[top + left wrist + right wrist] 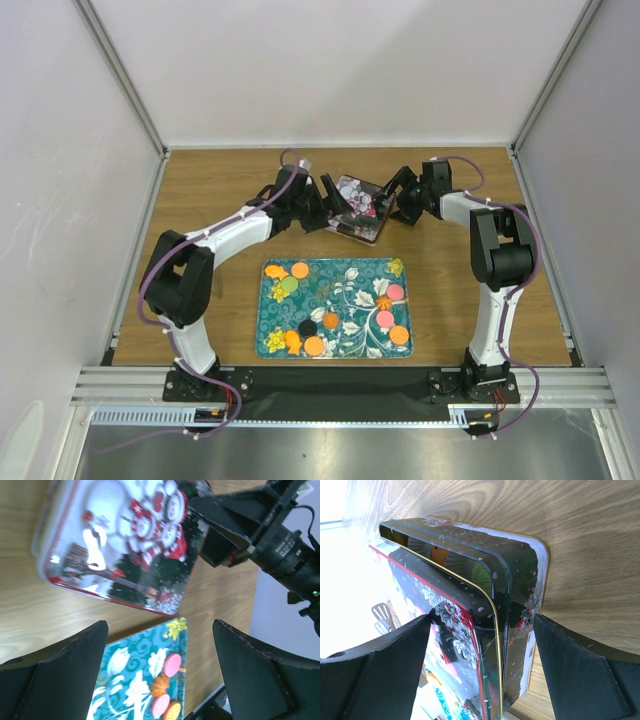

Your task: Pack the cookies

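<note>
**Right pincer** [482, 621]: fingers spread, nothing pinched. The tin [517, 575] stands between them, edge on. Its lid [452, 615] appears raised along one side, leaving a dark gap. Judgement: the pincer is lined up on that edge so it can lift the lid or steady the body.

**Left pincer** [159, 640]: fingers spread, empty. The tin lies just ahead of its tips and the right pincer faces it from the tin's far side. Judgement: the two arms bracket the tin because one must hold it while the other opens it.

**Cookies** [385, 319]: none is in either pincer. Most visible ones lie on the tray [262, 312], behind both pincers toward the arm bases, in a loose group at each end of it. Some are already in the tin. Judgement: packing is already under way, and the tin must be open first.

**Surface** [215, 185]: wood grain, level, carrying only the tin and the tray, the tray's corner near the tin.

**Room:** plain white walls [330, 70] on three sides, held in a metal frame [120, 75].
</note>
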Robot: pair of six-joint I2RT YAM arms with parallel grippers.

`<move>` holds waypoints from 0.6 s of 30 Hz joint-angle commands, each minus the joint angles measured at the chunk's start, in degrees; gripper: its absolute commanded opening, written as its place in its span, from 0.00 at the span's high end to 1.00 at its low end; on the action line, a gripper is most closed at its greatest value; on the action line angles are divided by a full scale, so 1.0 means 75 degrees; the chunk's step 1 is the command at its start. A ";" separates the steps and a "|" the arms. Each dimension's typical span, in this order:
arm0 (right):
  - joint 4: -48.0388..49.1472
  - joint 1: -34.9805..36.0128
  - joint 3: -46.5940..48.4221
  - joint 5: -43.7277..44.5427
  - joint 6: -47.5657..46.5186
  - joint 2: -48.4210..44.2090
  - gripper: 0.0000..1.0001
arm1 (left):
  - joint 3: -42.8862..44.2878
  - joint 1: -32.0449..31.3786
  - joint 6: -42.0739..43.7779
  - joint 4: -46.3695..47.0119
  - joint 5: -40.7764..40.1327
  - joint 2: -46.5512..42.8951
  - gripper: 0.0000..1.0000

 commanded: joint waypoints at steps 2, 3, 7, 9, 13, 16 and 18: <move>-0.0108 -0.0139 -0.0129 0.0401 -0.0164 -0.0281 0.10 | -0.0015 -0.0253 -0.0520 0.0521 -0.0410 0.0112 0.08; -0.0120 -0.0150 -0.0129 0.0390 -0.0176 -0.0281 0.10 | -0.0038 -0.0288 -0.0556 0.0486 -0.0515 0.0101 0.08; -0.0120 -0.0150 -0.0094 0.0319 -0.0234 -0.0246 0.09 | -0.0365 -0.0429 -0.0825 0.0439 -0.1031 -0.0133 0.08; -0.0143 -0.0150 -0.0094 0.0308 -0.0281 -0.0258 0.09 | -0.0448 -0.0487 -0.1023 0.0358 -0.1347 -0.0192 0.06; -0.0167 -0.0162 -0.0129 0.0319 -0.0305 -0.0281 0.09 | -0.0542 -0.0617 -0.1586 0.0450 -0.1594 -0.0146 0.06; -0.0143 -0.0162 -0.0176 0.0308 -0.0328 -0.0328 0.08 | -0.0577 -0.0710 -0.1997 0.0707 -0.1700 -0.0017 0.06; -0.0143 -0.0162 -0.0187 0.0296 -0.0375 -0.0352 0.08 | -0.0450 -0.0711 -0.2184 0.0849 -0.1688 0.0204 0.06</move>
